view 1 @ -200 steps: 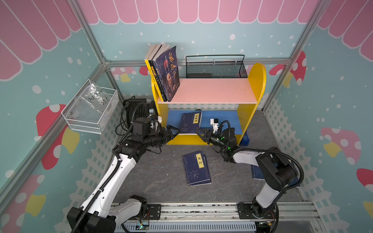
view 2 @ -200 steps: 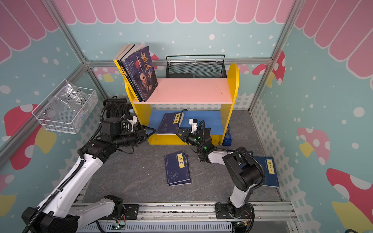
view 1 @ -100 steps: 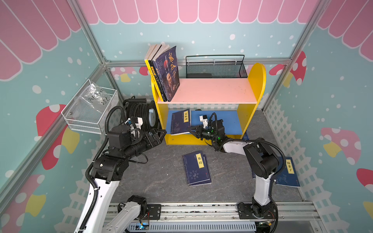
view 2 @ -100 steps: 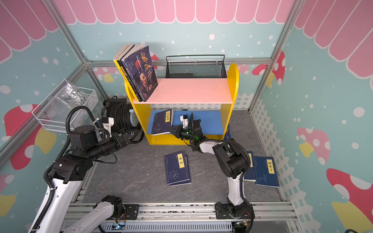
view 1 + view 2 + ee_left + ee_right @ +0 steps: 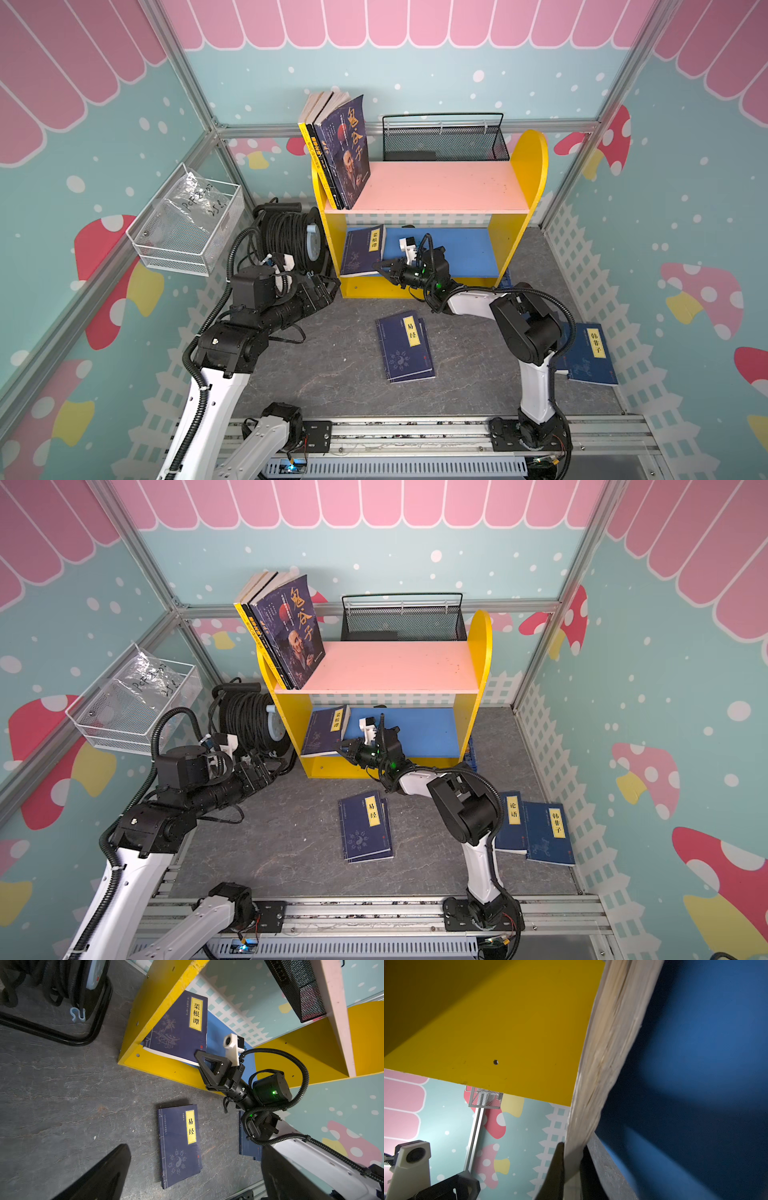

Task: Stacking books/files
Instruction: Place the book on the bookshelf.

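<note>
A thin navy book point(image 5: 360, 253) point(image 5: 176, 1028) with a yellow label stands tilted at the left end of the yellow shelf's point(image 5: 519, 199) blue lower board. My right gripper point(image 5: 384, 266) point(image 5: 572, 1147) is shut on its lower front corner, pages between the fingers. My left gripper point(image 5: 328, 286) hangs open and empty over the floor left of the shelf. Its black fingers point(image 5: 99, 1176) frame two stacked navy books point(image 5: 405, 345) point(image 5: 179, 1142) lying flat. Three thicker books point(image 5: 338, 153) lean at the pink top board's left end, a purple portrait cover in front. More navy books point(image 5: 548, 833) lie at the right.
A black mesh basket point(image 5: 444, 137) sits behind the top board. A black cable reel point(image 5: 291, 241) stands against the shelf's left side, close to my left arm. A white wire basket point(image 5: 187, 224) hangs on the left wall. Frame posts and walls enclose the grey floor point(image 5: 332, 374).
My left gripper has opened a little wider and drawn back left. My right gripper has carried the shelf book further left along the lower board.
</note>
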